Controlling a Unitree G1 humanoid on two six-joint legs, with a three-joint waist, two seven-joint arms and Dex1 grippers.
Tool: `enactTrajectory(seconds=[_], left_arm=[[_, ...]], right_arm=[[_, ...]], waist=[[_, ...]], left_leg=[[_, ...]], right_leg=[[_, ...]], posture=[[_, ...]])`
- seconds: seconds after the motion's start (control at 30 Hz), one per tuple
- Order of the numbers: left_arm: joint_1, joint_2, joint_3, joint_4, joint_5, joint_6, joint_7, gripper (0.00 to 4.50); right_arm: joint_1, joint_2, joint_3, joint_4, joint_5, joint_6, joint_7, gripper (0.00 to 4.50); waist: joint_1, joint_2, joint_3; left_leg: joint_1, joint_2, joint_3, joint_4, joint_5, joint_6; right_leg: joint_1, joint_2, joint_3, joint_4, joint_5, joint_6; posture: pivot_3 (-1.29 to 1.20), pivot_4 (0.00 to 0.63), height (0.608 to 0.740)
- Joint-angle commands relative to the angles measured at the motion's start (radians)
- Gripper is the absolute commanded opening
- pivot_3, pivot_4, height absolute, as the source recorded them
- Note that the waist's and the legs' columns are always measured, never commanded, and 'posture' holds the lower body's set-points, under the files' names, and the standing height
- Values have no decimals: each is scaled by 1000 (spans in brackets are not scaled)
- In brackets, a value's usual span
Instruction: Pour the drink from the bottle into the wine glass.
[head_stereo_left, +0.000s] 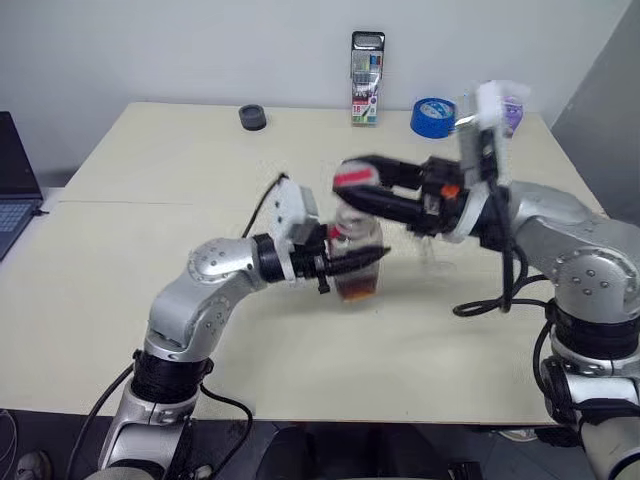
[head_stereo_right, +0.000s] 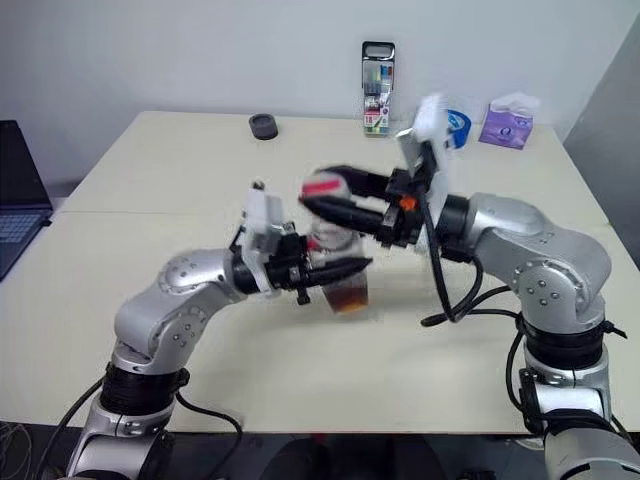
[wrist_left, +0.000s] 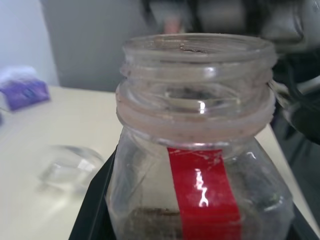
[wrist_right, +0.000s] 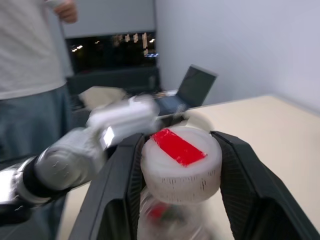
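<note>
Two grippers meet at the bottle (head_stereo_left: 357, 262), mid-frame in the left eye view, upright just above the table (head_stereo_left: 150, 250). The left gripper (head_stereo_left: 362, 260) comes in from the left, its fingers closed around the bottle's body; the left wrist view shows the neck open and uncapped, a red stripe down the wall and only a little dark drink (head_stereo_left: 358, 286) at the bottom. Directly over the neck, the right gripper (head_stereo_left: 352, 187) reaches in from the right with its fingers clamped on the cap (wrist_right: 181, 170), a whitish disc with a red patch, clear of the bottle. The glass (wrist_left: 70, 167) shows faintly in the left wrist view, beyond the bottle on the table; in the eye views it is too blurred to place surely. Judged from this, the pour falls to the left arm, tipping the bottle's upright axis toward the glass, while the right carries the cap aside.
</note>
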Motion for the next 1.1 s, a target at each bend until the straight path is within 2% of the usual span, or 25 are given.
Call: enactTrajectory(seconds=[0.03, 0.23, 0.4, 0.47, 0.53, 0.6, 0.73, 0.87, 1.1], left_arm=[[-18, -2, 12, -25, -6, -21, -5, 1804], [-16, -8, 7, -28, -6, -23, -2, 1804], [-11, -6, 11, -30, -5, -25, -3, 1804], [-9, -6, 12, -31, -6, -26, -2, 1804], [-11, -10, 12, -25, -5, -27, -2, 1804], [-14, -13, 9, -19, -3, -29, -2, 1804], [-21, -24, 3, -12, -1, -29, -2, 1804], [-27, -27, 5, -14, -2, -21, -2, 1804], [-29, -20, 12, -27, -9, -4, 5, 1804]], right_arm=[[-15, -20, -33, -14, -12, -36, 2, 1913], [20, -41, -63, -7, -8, -23, -31, 1913], [151, -117, -155, 14, -80, -34, -89, 1913], [237, -172, -168, 46, -235, -27, -218, 1913], [322, -171, -212, 71, -294, -8, -309, 1913], [387, -158, -220, 73, -320, -18, -325, 1913], [526, -102, -148, 115, -472, -114, -382, 1913], [574, 4, -106, 211, -576, -193, -443, 1913], [621, 111, -77, 364, -712, -319, -501, 1913]], waist=[[-1, 0, 0], [-3, 0, 0], [6, 0, 0], [7, 0, 0], [10, -1, 0], [13, 0, 0], [8, 0, -1], [0, 1, -1], [0, 1, -1]], left_leg=[[0, 0, 0, 0, 0, 0], [1, 0, 0, 0, 0, 0], [0, 0, 0, 0, 0, 0], [-1, 0, 1, 0, 0, 0], [-1, 0, 1, 0, 0, 0], [-1, 0, 2, 0, 0, 0], [1, 1, 3, -1, 0, 0], [3, 1, 4, -1, 0, 0], [3, 0, 4, -1, 0, 0]], right_leg=[[0, 0, 0, 0, 0, 0], [0, 0, 0, 1, 0, 0], [0, 0, 0, 0, 0, 0], [0, 0, 0, 0, 0, 0], [0, 0, 0, 0, 0, 0], [0, 0, 1, 0, 0, 0], [0, 2, 3, 1, 0, 0], [0, 2, 4, 2, 0, 0], [0, 2, 5, 2, 0, 0]], posture=[[0, 150, 740], [0, 150, 740], [0, 150, 740], [0, 150, 740], [0, 150, 740], [0, 150, 740], [0, 150, 740], [0, 150, 740], [0, 150, 740]])
